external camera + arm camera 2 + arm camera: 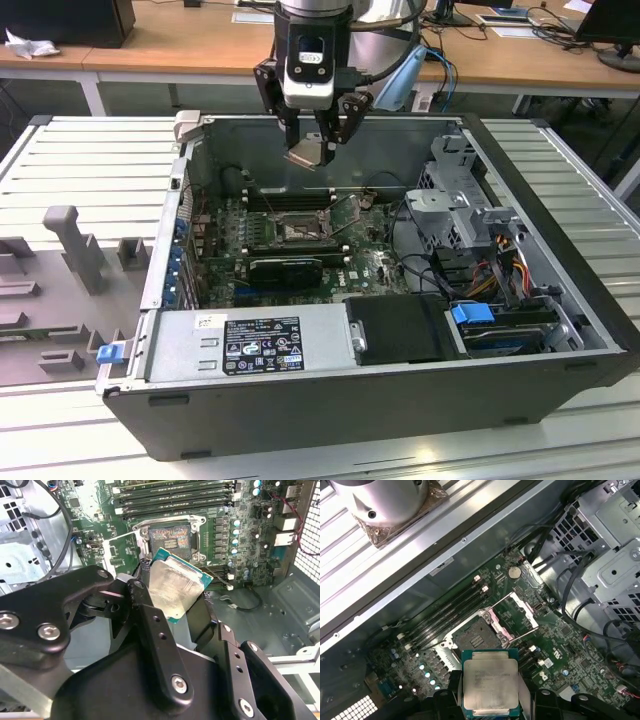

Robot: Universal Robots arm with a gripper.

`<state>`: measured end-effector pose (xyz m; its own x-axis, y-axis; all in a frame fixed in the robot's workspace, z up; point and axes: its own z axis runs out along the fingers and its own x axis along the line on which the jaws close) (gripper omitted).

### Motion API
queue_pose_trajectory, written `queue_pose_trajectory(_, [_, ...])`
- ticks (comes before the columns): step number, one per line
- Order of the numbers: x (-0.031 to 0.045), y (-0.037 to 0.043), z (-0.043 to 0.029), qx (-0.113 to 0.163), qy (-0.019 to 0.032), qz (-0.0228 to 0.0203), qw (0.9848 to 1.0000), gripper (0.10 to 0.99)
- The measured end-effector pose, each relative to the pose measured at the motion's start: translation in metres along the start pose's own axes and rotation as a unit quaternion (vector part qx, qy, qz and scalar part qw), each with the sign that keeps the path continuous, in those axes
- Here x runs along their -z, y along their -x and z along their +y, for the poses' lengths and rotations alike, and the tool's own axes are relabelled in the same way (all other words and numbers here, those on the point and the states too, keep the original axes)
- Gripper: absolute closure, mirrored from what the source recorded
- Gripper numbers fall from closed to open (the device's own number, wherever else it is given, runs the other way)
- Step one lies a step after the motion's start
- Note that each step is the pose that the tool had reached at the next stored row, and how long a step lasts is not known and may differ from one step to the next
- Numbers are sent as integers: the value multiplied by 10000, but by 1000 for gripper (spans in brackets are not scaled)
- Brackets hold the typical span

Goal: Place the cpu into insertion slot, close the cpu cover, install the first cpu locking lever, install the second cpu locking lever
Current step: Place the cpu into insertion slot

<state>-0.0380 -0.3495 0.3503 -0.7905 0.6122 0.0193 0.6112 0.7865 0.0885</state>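
Note:
My gripper (312, 148) hangs above the open computer case, shut on the cpu (307, 155), a flat square chip with a silver-grey top. In both wrist views the cpu (176, 587) (490, 684) sits clamped between the black fingers (141, 602). Below it on the green board lies the insertion slot (297, 232) (170, 537) (476, 635), its dark centre bare. The cpu cover (514, 612) (120, 554) stands swung open beside the slot. Thin wire locking levers (522, 634) (350, 205) stick up, unlatched. The cpu is well above the slot, not touching it.
Long black memory sticks (288, 197) run along the far side of the slot. A metal drive cage (455, 200) and loose cables (420, 265) fill the exterior view's right. A power supply (250, 345) sits at the near wall. Case walls (180, 210) ring the board.

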Motion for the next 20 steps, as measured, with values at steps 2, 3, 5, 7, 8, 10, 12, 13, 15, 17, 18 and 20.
queue_pose_trajectory(2, [-6, 0, -1, -9, 0, -1, 10000, 553])
queue_pose_trajectory(3, [-9, 0, -1, -18, 1, -1, 10000, 553])
queue_pose_trajectory(5, [-11, 0, -1, -37, 1, -3, 10000, 553])
queue_pose_trajectory(7, [-12, 0, -1, -70, 1, -6, 10000, 553])
queue_pose_trajectory(8, [-13, 0, -1, -109, 2, -10, 9999, 553])
queue_pose_trajectory(10, [-14, 0, -2, -168, 4, -15, 9999, 553])
queue_pose_trajectory(12, [-17, 0, -2, -315, 7, -28, 9995, 553])
queue_pose_trajectory(13, [-19, 0, -2, -387, 8, -34, 9992, 553])
queue_pose_trajectory(15, [-21, 0, -2, -468, 9, -41, 9989, 553])
queue_pose_trajectory(17, [-23, 0, -2, -574, 12, -51, 9983, 553])
queue_pose_trajectory(18, [-24, 0, -2, -612, 12, -54, 9981, 553])
queue_pose_trajectory(20, [-27, 0, -2, -698, 13, -62, 9975, 553])
